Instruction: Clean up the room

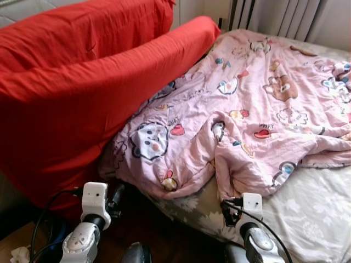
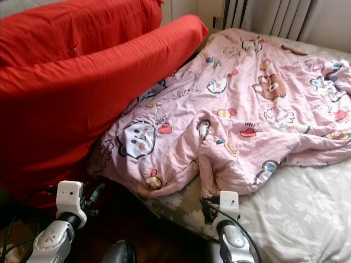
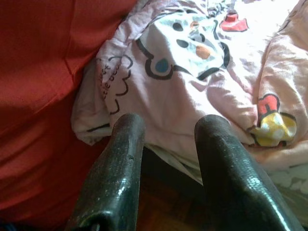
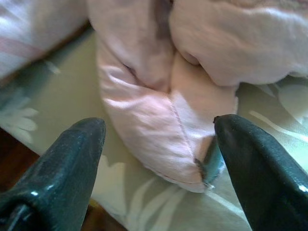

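The left tool [image 3: 163,144] is open, its two black fingers [image 3: 118,163] spread apart with nothing between them, pointing at the near left corner of a pink blanket [image 1: 247,115] where that corner hangs beside a red cushion [image 1: 82,104]. The fingers sit just short of the fabric and do not touch it. The right tool [image 4: 159,144] is open wider, its fingers [image 4: 67,159] set on either side of a folded lobe of the blanket's near edge, with the cloth lying between the tips but not pinched. The blanket is crumpled and printed with cartoon animals, hearts and small words; it lies spread over a bed [image 1: 318,219], running from the near left up to the far right. The bed's sheet [image 4: 57,96] is pale grey-green with a white flower pattern and shows bare at the near right. The large red cushion leans at the left, its long edge lying over the blanket's left side. Grey curtains [image 1: 285,16] hang at the far right. Dark wooden floor [image 1: 164,241] shows near, between the two silver arms. A crumpled white tissue [image 1: 19,255] lies at the near left.
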`<state>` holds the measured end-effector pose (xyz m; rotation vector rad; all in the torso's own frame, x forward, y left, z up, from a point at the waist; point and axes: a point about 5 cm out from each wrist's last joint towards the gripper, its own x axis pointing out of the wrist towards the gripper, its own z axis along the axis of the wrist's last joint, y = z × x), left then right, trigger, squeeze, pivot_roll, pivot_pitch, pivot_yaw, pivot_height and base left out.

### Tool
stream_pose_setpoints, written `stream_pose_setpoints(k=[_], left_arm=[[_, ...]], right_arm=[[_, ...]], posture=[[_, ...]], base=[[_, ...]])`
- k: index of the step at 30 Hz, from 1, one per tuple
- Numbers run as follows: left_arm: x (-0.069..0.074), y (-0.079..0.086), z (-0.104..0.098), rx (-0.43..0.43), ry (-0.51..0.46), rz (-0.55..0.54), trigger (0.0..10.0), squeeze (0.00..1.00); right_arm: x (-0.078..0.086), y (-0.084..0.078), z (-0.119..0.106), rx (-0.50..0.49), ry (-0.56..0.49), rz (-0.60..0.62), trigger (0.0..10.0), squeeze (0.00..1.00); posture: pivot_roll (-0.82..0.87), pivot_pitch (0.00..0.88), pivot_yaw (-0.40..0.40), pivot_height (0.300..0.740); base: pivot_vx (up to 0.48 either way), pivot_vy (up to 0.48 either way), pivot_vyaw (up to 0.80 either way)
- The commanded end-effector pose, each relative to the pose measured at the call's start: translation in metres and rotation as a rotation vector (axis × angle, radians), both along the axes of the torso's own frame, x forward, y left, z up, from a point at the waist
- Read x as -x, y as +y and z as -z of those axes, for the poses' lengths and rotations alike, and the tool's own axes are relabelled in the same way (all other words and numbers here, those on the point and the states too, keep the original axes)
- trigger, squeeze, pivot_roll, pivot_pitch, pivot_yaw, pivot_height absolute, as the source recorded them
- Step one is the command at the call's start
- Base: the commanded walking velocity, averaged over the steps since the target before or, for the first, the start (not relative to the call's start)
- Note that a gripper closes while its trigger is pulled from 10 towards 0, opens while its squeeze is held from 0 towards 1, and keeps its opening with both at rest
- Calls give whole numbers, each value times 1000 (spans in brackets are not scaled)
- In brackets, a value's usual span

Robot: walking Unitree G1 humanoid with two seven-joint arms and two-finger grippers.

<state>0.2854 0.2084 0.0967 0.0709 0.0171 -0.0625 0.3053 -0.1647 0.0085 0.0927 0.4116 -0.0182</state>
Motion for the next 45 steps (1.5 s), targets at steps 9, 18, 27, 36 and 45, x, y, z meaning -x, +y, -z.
stream_pose_setpoints(k=[9, 18, 27, 36, 45], left_arm=[[8, -4, -15, 12, -16, 0, 10000, 0], [19, -5, -23, 7, -23, -5, 10000, 0], [28, -4, -22, 3, 3, -7, 10000, 0], [28, -7, -23, 4, 13, 0, 10000, 0], [26, -5, -21, 2, 17, -14, 10000, 0]], right_arm=[[-3, -3, -3, 21, -4, -3, 10000, 0], [-5, 3, -4, 29, -11, -45, 10000, 0], [-6, 8, -7, 6, -35, -47, 0, 0], [-5, 9, -6, -5, -38, -45, 0, 0], [-6, 9, -6, -18, -42, -36, 0, 0]], posture=[[113, 373, 34, 588], [140, 389, 34, 588], [145, 383, 43, 588], [148, 357, 44, 588], [154, 329, 38, 588]], base=[[0, 0, 0], [0, 0, 0], [0, 0, 0], [0, 0, 0], [0, 0, 0]])
